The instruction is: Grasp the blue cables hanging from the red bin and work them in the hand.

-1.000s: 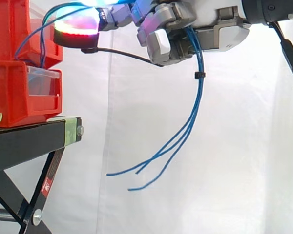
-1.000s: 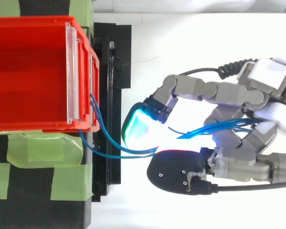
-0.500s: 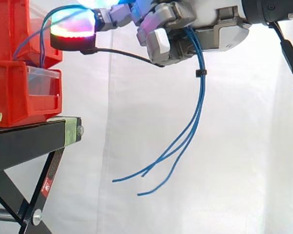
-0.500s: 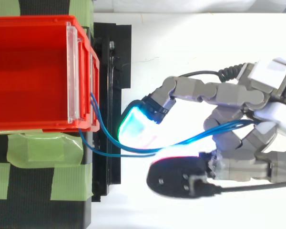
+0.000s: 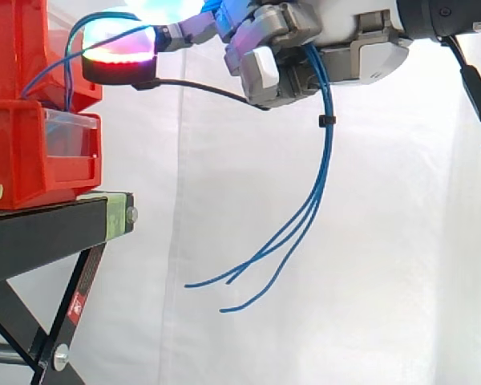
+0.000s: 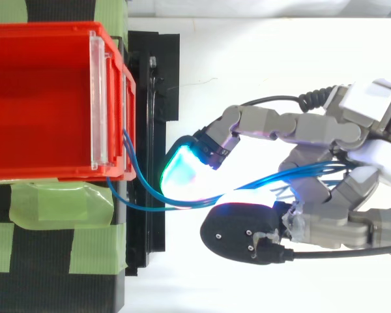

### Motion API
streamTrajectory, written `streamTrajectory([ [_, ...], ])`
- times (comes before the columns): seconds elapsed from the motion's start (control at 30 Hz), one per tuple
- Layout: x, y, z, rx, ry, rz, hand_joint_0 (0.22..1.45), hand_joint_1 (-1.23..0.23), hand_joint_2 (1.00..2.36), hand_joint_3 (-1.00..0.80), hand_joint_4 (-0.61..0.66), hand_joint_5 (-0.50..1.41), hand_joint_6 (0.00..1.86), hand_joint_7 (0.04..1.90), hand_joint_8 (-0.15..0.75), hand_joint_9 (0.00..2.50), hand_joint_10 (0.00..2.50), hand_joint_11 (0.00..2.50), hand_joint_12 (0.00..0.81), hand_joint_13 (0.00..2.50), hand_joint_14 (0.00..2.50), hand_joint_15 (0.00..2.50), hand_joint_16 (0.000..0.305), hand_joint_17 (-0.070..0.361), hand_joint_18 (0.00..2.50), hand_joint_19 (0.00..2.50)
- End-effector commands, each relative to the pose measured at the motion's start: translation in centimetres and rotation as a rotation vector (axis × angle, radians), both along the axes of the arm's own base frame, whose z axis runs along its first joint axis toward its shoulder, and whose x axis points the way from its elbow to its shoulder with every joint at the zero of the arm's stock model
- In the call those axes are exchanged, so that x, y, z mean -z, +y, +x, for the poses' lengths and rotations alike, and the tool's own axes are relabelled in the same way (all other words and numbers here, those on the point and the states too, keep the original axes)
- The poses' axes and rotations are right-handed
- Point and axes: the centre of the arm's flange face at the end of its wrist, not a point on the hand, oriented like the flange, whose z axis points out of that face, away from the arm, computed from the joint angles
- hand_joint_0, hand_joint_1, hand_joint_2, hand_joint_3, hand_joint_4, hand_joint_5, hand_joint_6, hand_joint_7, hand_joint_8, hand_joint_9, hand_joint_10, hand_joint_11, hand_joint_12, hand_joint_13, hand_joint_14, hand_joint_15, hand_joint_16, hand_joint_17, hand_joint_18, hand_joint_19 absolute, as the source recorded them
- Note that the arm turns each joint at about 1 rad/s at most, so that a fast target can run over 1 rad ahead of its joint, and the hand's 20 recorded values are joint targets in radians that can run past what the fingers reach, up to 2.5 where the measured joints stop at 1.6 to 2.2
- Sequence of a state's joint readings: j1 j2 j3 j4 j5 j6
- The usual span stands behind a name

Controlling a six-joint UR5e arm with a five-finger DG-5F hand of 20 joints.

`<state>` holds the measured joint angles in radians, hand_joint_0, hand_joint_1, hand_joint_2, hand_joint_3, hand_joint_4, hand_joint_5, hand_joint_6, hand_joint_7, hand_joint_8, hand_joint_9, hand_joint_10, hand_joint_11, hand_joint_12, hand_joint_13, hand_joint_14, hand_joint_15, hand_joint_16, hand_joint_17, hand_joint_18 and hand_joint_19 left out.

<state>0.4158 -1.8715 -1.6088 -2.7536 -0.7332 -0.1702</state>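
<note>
Thin blue cables (image 5: 327, 152) run from the front of the lower red bin across to my hand (image 6: 332, 195), then hang below it in loose strands that end in free tips (image 5: 224, 289). A small black tie (image 5: 327, 121) bundles them just under the palm. In the top view the cables (image 6: 150, 192) leave the bin's front wall and pass between two glowing fingertip pads (image 6: 182, 173) into the curled fingers. My hand (image 5: 305, 56) sits high, to the right of the bins, shut on the cables.
Two stacked red bins (image 5: 24, 152) stand on a black stand (image 5: 56, 233) with green tape patches (image 6: 58, 202). A white curtain hangs behind. Open air lies below and right of the stand.
The fingertip pads have shifted slightly near the bin, and the cables slid a little in the hand. The hanging strands swung right, then back left.
</note>
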Motion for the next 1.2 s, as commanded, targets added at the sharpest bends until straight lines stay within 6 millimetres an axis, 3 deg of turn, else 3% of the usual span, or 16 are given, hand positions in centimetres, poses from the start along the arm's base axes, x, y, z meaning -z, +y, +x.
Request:
streamTrajectory([
  [0.0,-0.05,0.01,0.03,0.0,-0.002,0.002,1.15,-0.6,1.38,0.51,0.27,0.41,0.02,1.07,0.535,1.78,2.5,2.5,0.712,2.02,2.5,1.97,0.237,0.178,2.5,0.65],
  [0.07,-0.05,0.01,0.03,0.0,-0.003,0.005,1.15,-0.6,1.41,0.48,0.27,0.41,0.02,1.07,0.535,1.78,2.5,2.5,0.712,2.02,2.5,1.97,0.237,0.178,2.5,0.65],
  [0.27,0.01,-0.01,-0.01,0.0,-0.005,0.012,1.26,-0.64,1.3,0.59,0.2,0.46,0.02,1.08,0.535,1.78,2.5,2.5,0.712,2.02,2.5,1.97,0.237,0.178,2.5,0.65],
  [0.3,-0.04,0.0,0.01,0.0,-0.005,0.012,1.18,-0.64,1.54,0.46,0.17,0.47,0.02,1.07,0.535,1.78,2.5,2.5,0.712,2.02,2.5,1.97,0.237,0.178,2.5,0.65],
  [0.4,0.01,-0.01,-0.01,0.0,-0.006,0.014,1.15,-0.65,1.58,0.43,0.16,0.47,0.02,1.07,0.535,1.78,2.5,2.5,0.712,2.02,2.5,1.97,0.237,0.178,2.5,0.65],
  [0.47,-0.05,0.01,0.03,0.0,-0.007,0.014,1.18,-0.69,1.19,0.56,0.16,0.43,0.02,1.09,0.535,1.78,2.5,2.5,0.712,2.02,2.5,1.97,0.237,0.178,2.5,0.65],
  [0.53,0.01,-0.01,-0.01,0.0,-0.006,0.014,1.01,-0.73,1.21,0.36,0.2,0.43,0.01,1.16,0.535,1.78,2.5,2.5,0.712,2.02,2.5,1.97,0.237,0.178,2.5,0.65],
  [0.57,-0.05,0.01,0.03,0.0,-0.007,0.014,0.97,-0.75,1.0,0.2,0.22,0.43,0.01,1.21,0.535,1.78,2.5,2.5,0.712,2.02,2.5,1.97,0.237,0.178,2.5,0.65],
  [0.63,-0.05,0.01,0.03,0.0,-0.007,0.014,0.88,-0.71,1.02,-0.11,0.24,0.43,0.01,1.24,0.535,1.78,2.5,2.5,0.712,2.02,2.5,1.97,0.237,0.178,2.5,0.65],
  [0.67,-0.05,0.01,0.03,0.0,-0.007,0.014,0.85,-0.68,1.02,-0.35,0.23,0.43,0.01,1.26,0.535,1.78,2.5,2.5,0.712,2.02,2.5,1.97,0.237,0.178,2.5,0.65],
  [0.7,-0.05,0.01,0.03,0.0,-0.007,0.014,0.84,-0.68,1.02,-0.45,0.22,0.43,0.01,1.26,0.535,1.78,2.5,2.5,0.712,2.02,2.5,1.97,0.237,0.178,2.5,0.65],
  [0.77,0.01,-0.01,-0.01,0.0,-0.006,0.014,0.87,-0.68,1.02,-0.45,0.23,0.43,0.01,1.25,0.535,1.78,2.5,2.5,0.712,2.02,2.5,1.97,0.237,0.178,2.5,0.65],
  [0.87,0.01,-0.01,-0.01,0.0,-0.006,0.014,1.08,-0.67,1.02,-0.08,0.26,0.44,0.01,1.21,0.535,1.78,2.5,2.5,0.712,2.02,2.5,1.97,0.237,0.178,2.5,0.65],
  [0.97,-0.05,0.01,0.03,0.0,-0.007,0.014,1.14,-0.67,1.01,0.08,0.26,0.44,0.01,1.17,0.535,1.78,2.5,2.5,0.712,2.02,2.5,1.97,0.237,0.178,2.5,0.65],
  [1.03,0.01,-0.01,-0.01,0.0,-0.006,0.014,1.07,-0.68,1.01,0.06,0.27,0.44,0.01,1.17,0.535,1.78,2.5,2.5,0.712,2.02,2.5,1.97,0.237,0.178,2.5,0.65],
  [1.17,0.01,-0.01,-0.01,-0.001,-0.007,0.017,0.88,-0.68,1.02,-0.42,0.26,0.4,0.02,1.19,0.535,1.78,2.5,2.5,0.712,2.02,2.5,1.97,0.237,0.178,2.5,0.65],
])
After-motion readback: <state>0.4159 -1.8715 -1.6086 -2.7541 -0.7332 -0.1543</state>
